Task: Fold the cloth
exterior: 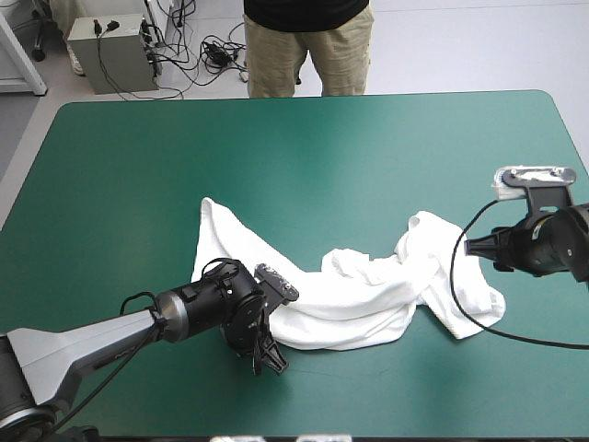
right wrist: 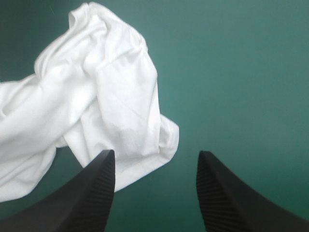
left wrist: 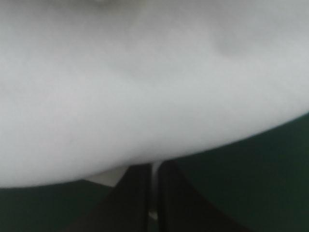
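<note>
Left gripper (left wrist: 153,166) nearest: black fingers pressed almost together, thin pale strip of cloth between them, so it is pinching the T-shirt (left wrist: 145,87), which fills everything ahead of it as a white field. Exactly which part it has can't be told from the wrist view. From above it looks like the near hem at the left end. Right gripper (right wrist: 155,154) is about half open and holds nothing. The T-shirt's other end lies just ahead of it, one corner reaching in beside one finger, with bare teal-green cover (right wrist: 241,72) ahead of the other finger. The T-shirt is on the table between the two grippers: a long crumpled band, twisted in the middle, with its right end bunched and doubled over. Risks, as judgement: the left pinch looks shallow, so a lift or pull could slip it out or bring up one layer only. With the right gripper not gripping, any left pull likely drags the whole band across the cover and tightens the twist rather than spreading it. The right end is layered, so closing there could catch a sleeve or several folds instead of a clean hem or corner, leaving a skewed spread and a bad fold. If the right gripper comes down too far off the cloth, it closes on the cover and misses. The T-shirt is not flat yet and folding has not begun.
</note>
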Robot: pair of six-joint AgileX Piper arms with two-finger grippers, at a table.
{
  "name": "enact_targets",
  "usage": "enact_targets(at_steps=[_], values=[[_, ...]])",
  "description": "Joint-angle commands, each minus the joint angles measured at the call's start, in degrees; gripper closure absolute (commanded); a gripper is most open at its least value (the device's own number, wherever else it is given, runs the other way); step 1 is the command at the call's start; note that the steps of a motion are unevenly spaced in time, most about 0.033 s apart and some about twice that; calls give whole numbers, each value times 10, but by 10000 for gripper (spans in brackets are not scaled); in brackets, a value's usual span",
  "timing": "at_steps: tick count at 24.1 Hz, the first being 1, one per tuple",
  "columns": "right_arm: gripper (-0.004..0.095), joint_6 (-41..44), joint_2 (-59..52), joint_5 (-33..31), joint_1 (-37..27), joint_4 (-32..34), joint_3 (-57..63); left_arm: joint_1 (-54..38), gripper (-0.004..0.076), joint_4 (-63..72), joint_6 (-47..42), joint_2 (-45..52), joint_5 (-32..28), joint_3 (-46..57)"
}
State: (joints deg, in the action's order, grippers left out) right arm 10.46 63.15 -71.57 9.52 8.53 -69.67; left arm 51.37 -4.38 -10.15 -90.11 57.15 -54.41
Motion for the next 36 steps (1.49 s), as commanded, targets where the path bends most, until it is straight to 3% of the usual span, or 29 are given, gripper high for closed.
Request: enact_targets(at_steps=[1,6,9,26,29,33,36], values=[[420,7,-6,6,-5,-6,43,0,733,-3,-4,1,-14,-2],[393,-30,41,76,-86,-92,109,0,733,0,-4,1,-15,-2],[331,-43,83,93,-124,-98,110,0,733,2,-4,1,-15,-2],[349,-43,266,160,-126,-92,139,0,733,3,12,1,-14,-2],[486,-44,275,167,-126,-108,174,0,733,2,20,1,-14,-2],[904,-56,275,164,-126,-134,192,-1,733,5,20,1,-14,-3],[926,-76,269,161,-126,-150,187,-1,733,-16,9,7,-7,-17]])
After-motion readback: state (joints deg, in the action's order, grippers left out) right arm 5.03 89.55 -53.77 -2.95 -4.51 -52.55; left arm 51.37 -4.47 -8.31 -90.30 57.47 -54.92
